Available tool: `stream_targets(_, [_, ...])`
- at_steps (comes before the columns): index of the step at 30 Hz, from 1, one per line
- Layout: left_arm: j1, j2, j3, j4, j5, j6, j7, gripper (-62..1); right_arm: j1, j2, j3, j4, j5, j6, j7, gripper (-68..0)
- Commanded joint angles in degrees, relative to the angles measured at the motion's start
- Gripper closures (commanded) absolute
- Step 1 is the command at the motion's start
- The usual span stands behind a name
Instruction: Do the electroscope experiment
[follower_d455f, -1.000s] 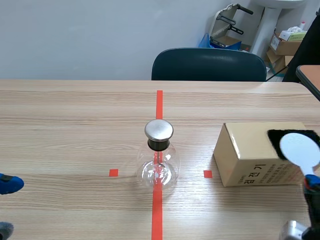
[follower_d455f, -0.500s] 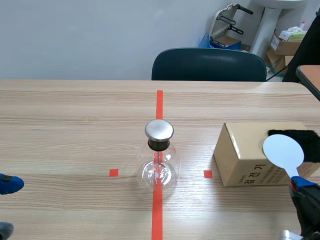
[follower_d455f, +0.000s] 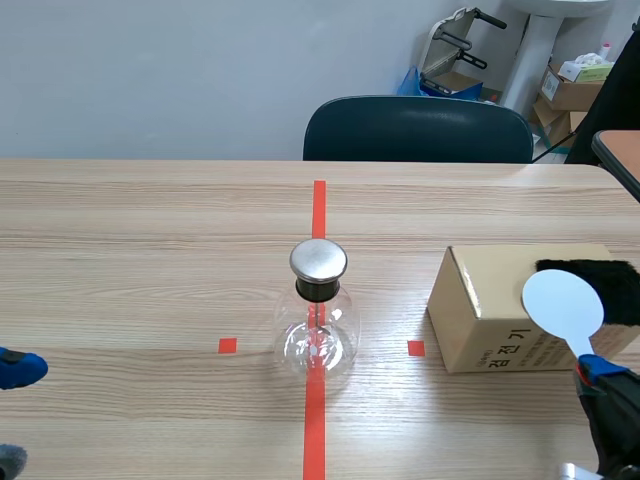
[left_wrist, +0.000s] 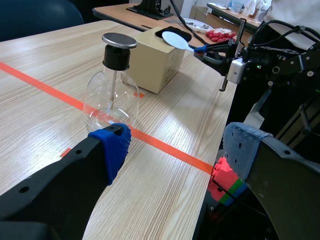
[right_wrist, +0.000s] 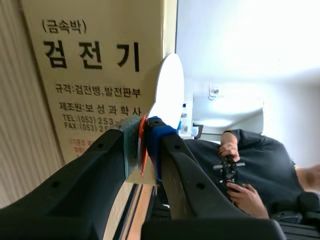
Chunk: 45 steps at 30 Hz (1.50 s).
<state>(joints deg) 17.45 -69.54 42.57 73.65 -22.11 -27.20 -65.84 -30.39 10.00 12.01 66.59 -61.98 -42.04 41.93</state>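
Tabletop (follower_d455f: 150, 230): pale wood grain, orange-red tape marks. Flask (follower_d455f: 318, 338): clear glass, black collar, silver cap (follower_d455f: 318, 260). Box (follower_d455f: 480, 310): tan cardboard, black print, black fuzzy patch (follower_d455f: 600, 272) on top. Paddle (follower_d455f: 563, 303): plain white disc. Chair (follower_d455f: 417, 130): dark teal. Wall: pale grey-blue. Left pincer (left_wrist: 175, 145): black fingers, one dotted pad (left_wrist: 114, 147) bright blue, the other greyish blue. Right pincer (right_wrist: 145, 141): black, one pad (right_wrist: 131, 142) grey-green, one blue, an orange strip between them.

Right gripper (right_wrist: 146, 131) hides the handle of the white paddle (right_wrist: 167, 92)
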Motion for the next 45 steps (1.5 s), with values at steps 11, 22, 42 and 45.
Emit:
stream_targets(11, [-0.2, -0.2, -0.2, 0.7, -0.2, -0.3, -0.7, -41.8, 0.0, 0.8, 0.3, 0.5, 0.7, -0.3, -3.8, -1.7])
stream_targets(22, [-0.2, -0.2, -0.2, 0.7, -0.2, -0.3, -0.8, -41.8, 0.0, 0.5, 0.5, 0.5, 0.7, -0.3, -16.4, -1.7])
stream_targets(42, [-0.2, 0.0, -0.2, 0.7, -0.2, 0.1, -0.7, -41.8, 0.1, 0.1, 0.8, 0.5, 0.7, -0.3, -0.7, -1.7])
stream_targets(45, [-0.2, 0.0, -0.2, 0.7, -0.2, 0.2, -0.7, -41.8, 0.0, 0.1, 0.9, 0.5, 0.7, -0.4, -5.8, -1.7])
